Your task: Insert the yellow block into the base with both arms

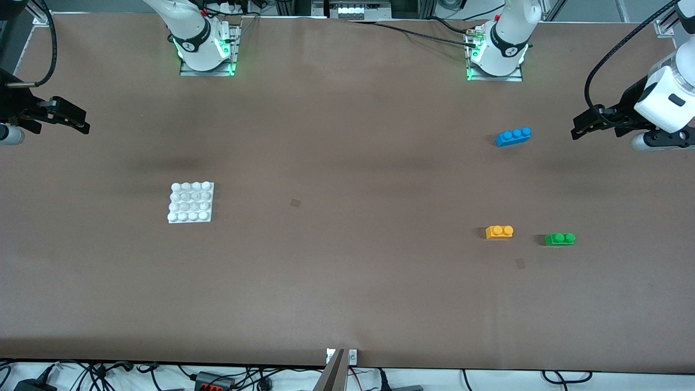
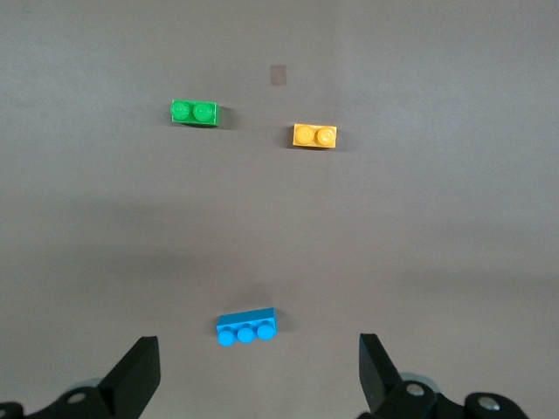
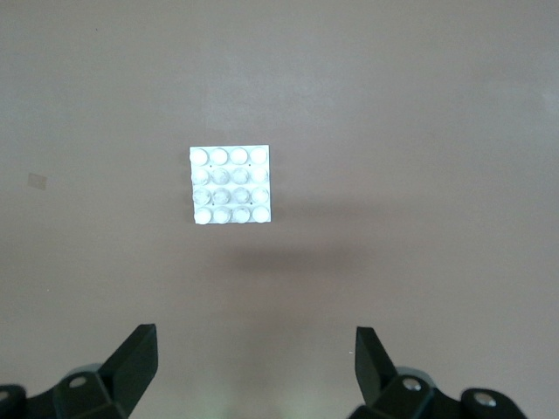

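Observation:
The yellow block (image 1: 499,232) lies on the brown table toward the left arm's end, beside the green brick (image 1: 560,239); it also shows in the left wrist view (image 2: 314,136). The white base (image 1: 191,202) lies flat toward the right arm's end and shows in the right wrist view (image 3: 231,185). My left gripper (image 1: 576,129) is open and empty, up in the air at its end of the table; in its wrist view (image 2: 259,367) it hangs close to the blue brick. My right gripper (image 1: 81,122) (image 3: 256,360) is open and empty, up in the air at its end, apart from the base.
A blue three-stud brick (image 1: 513,136) lies farther from the front camera than the yellow block, also in the left wrist view (image 2: 247,326). The green brick shows there too (image 2: 194,113). Cables run along the table's front edge.

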